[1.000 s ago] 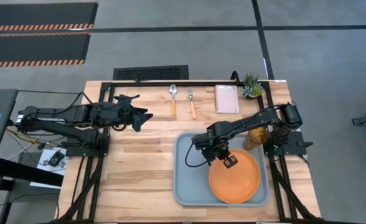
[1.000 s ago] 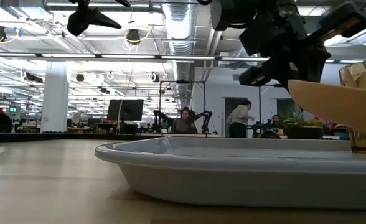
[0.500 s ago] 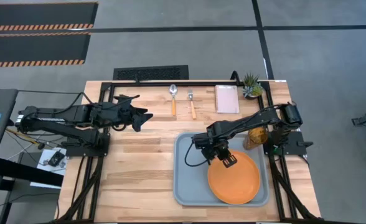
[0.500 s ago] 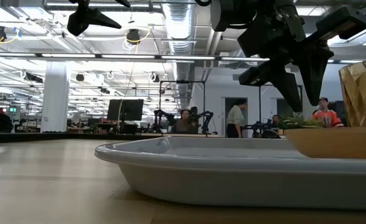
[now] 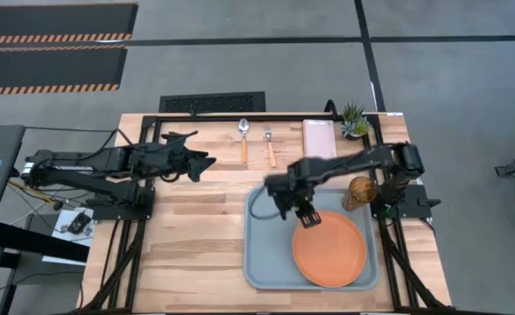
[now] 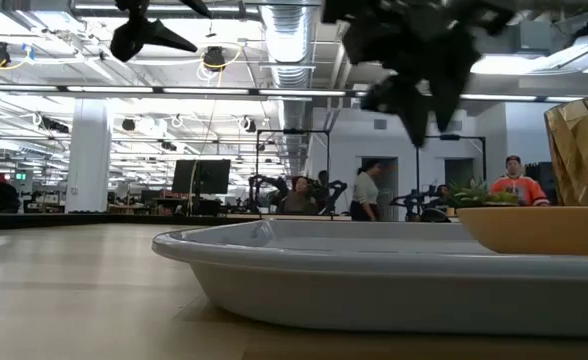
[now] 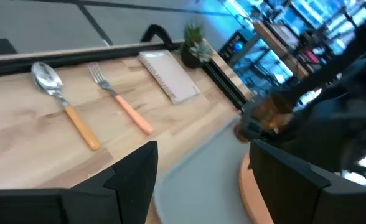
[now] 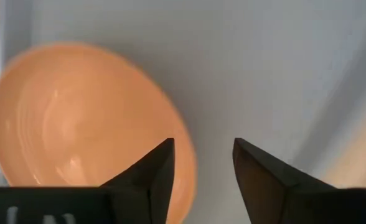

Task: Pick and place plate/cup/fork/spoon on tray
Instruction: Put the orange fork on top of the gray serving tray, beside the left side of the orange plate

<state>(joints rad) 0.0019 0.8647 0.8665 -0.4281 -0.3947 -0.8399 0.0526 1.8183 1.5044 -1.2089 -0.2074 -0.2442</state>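
One plate (image 5: 329, 248) on tray (image 5: 262, 262) — right jaws apart

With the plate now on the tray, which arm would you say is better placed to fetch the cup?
Right: its open tool hangs over the tray, near the cup; the left tool waits across the table.

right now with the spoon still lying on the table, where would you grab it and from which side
Take the spoon by the middle of its orange handle, coming straight down from above. It lies flat beside the fork, handle pointing toward the tray; close the fingers across the slim handle.
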